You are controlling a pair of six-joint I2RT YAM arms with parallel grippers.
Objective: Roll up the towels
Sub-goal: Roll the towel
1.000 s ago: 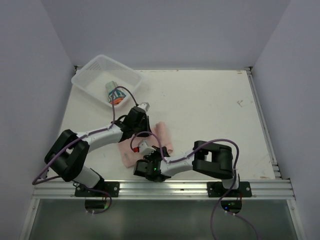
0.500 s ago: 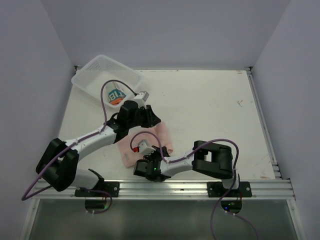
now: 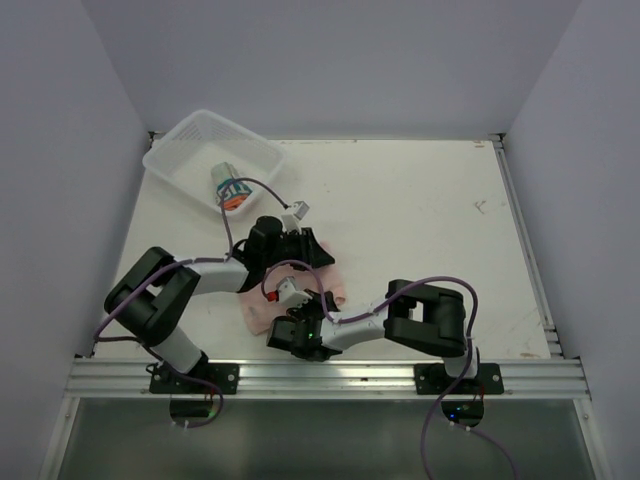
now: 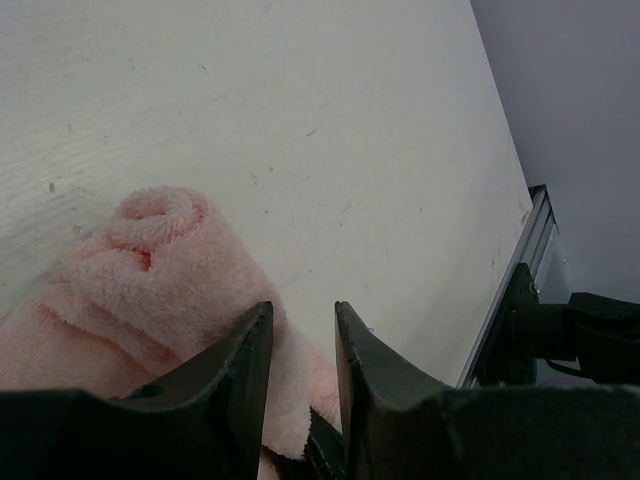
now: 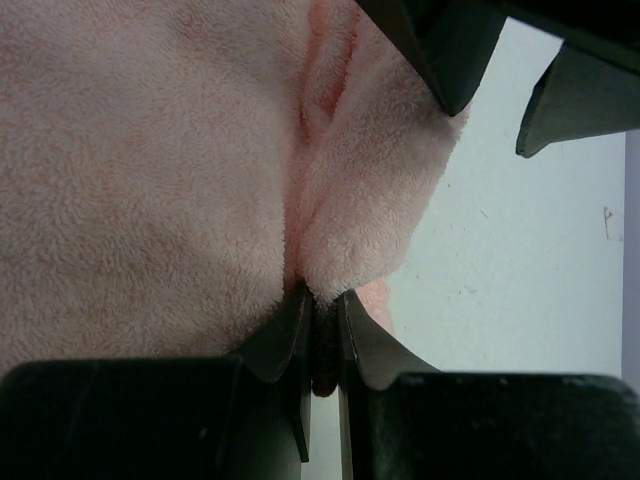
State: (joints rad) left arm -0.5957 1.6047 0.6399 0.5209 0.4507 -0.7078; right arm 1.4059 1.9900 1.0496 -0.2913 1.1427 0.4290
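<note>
The pale pink towel (image 3: 254,310) lies partly rolled near the table's front, its spiral end (image 4: 155,215) showing in the left wrist view. My left gripper (image 3: 312,250) sits low at the roll's far end, jaws apart, with the towel's edge against the left finger (image 4: 240,390) and the towel and my right gripper's tip in the gap (image 4: 303,320). My right gripper (image 3: 322,300) is shut on a fold of the pink towel (image 5: 150,150), pinching it at the fingertips (image 5: 320,300). The printed white and teal towel (image 3: 230,188) lies rolled in the basket.
The white mesh basket (image 3: 180,150) stands at the back left corner. An aluminium rail (image 3: 330,378) runs along the table's front edge and another (image 3: 525,240) along the right side. Both arms crowd together over the towel.
My left gripper has opened and shifted right and nearer, onto the roll's far end. The left arm's elbow has folded back. The right gripper has kept its pinch.
</note>
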